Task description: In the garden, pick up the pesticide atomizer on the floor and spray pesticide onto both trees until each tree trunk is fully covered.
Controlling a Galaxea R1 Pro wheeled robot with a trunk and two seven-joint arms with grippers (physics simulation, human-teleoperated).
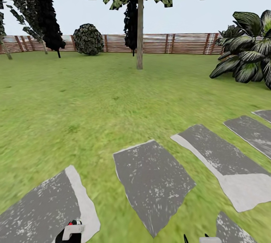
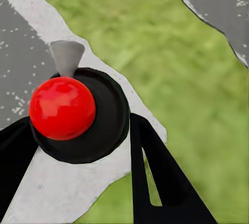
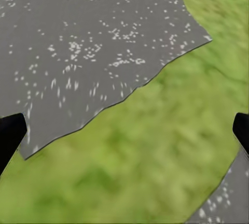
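In the left wrist view my left gripper is shut on the pesticide atomizer, with a black finger on each side of its dark body. Its red top faces the camera, with the pale trigger beside it. At the bottom edge of the head view, the atomizer sits in the left gripper above a grey paving slab of the floor. One tree stands far ahead on the lawn, its bare trunk under a green canopy. My right gripper is open over grass and paving, holding nothing.
Several grey stepping slabs cross the lawn in a row. A reddish-brown slat fence bounds the far side. Dark conifers and a round shrub stand at the back left, and a large broad-leaved plant at the right.
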